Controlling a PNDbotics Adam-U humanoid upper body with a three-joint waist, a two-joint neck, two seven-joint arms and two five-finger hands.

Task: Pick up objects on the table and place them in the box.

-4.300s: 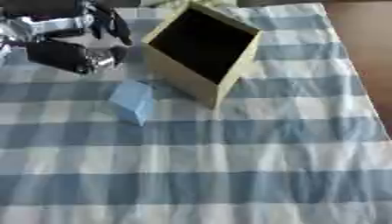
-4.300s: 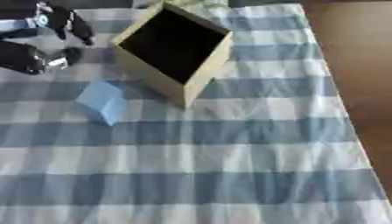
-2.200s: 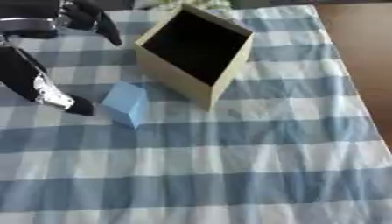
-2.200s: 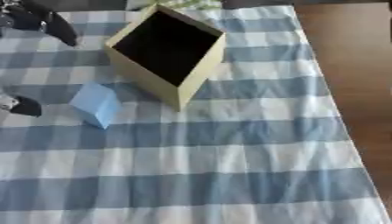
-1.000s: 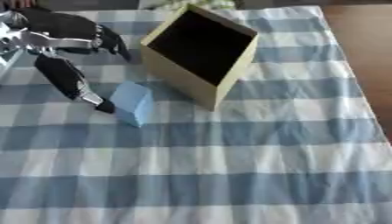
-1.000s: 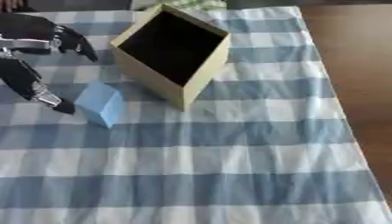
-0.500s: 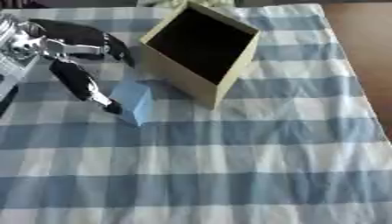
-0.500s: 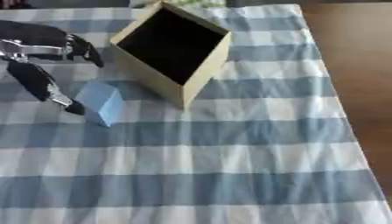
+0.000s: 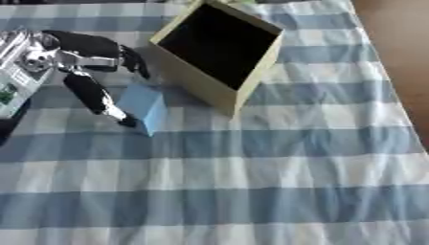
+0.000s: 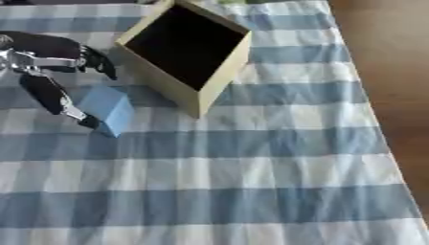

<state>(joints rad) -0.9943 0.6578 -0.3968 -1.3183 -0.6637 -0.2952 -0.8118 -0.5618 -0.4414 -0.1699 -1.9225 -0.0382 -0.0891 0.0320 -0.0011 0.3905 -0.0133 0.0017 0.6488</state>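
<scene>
well — left hand [image 9: 84, 60] fingers [image 9: 94, 95] straddle unlabelled blue block [image 9: 142, 107].

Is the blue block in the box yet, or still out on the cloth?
Still out: the blue block sits on the checked cloth beside the box, with the left hand open around it.

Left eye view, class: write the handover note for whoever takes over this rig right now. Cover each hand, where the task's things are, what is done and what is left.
Left hand: open, spread around the blue block, thumb at its left side, fingers above it; not closed on it.
Right hand: not in view.
Blue block: on the checked tablecloth, just left of the box.
Box: open, dark inside; nothing visible in it.
Done: hand brought to the block.
Left: close on the block, lift it, put it in the box.
</scene>
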